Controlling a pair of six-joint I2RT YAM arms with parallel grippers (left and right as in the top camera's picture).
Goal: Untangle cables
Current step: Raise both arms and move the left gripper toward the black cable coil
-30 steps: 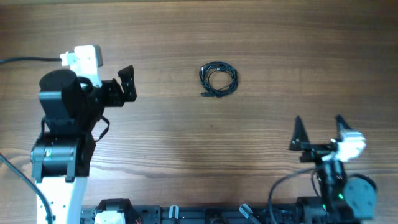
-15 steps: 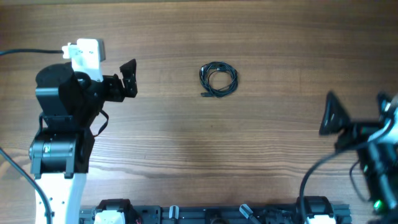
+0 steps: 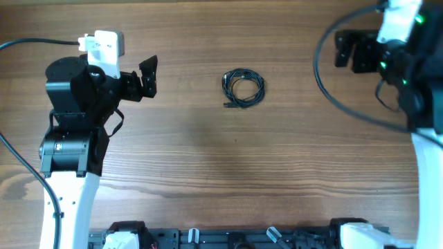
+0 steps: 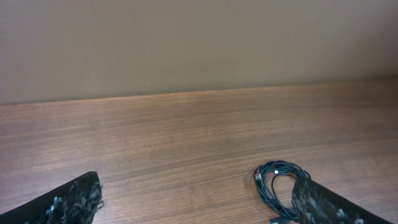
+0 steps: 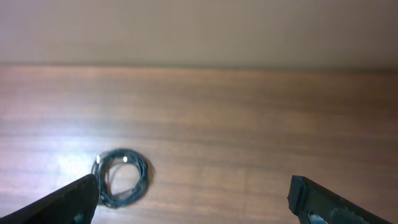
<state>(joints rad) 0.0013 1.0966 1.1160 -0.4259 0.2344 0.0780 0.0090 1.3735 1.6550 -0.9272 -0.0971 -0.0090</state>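
The cables (image 3: 243,88) are thin black wires wound in one small coil, lying on the wooden table (image 3: 228,166) at the middle back. My left gripper (image 3: 149,78) is open and empty, well to the left of the coil and pointing to the back. In the left wrist view the coil (image 4: 277,186) lies by the right finger, between the open jaws (image 4: 199,208). My right gripper (image 3: 339,50) is open and empty at the back right, apart from the coil. In the right wrist view the coil (image 5: 121,176) lies ahead, near the left finger of the open jaws (image 5: 193,202).
Thicker black cords run from both arms: one off the left edge (image 3: 28,45), one looping by the right arm (image 3: 332,76). A black rail with fittings (image 3: 235,238) lines the table's front edge. A plain wall rises behind the table (image 4: 199,50).
My right arm has swung from the front right up to the back right and now faces the back, with the coil off to its left. My left gripper has shifted slightly up and right. The coil has not moved.
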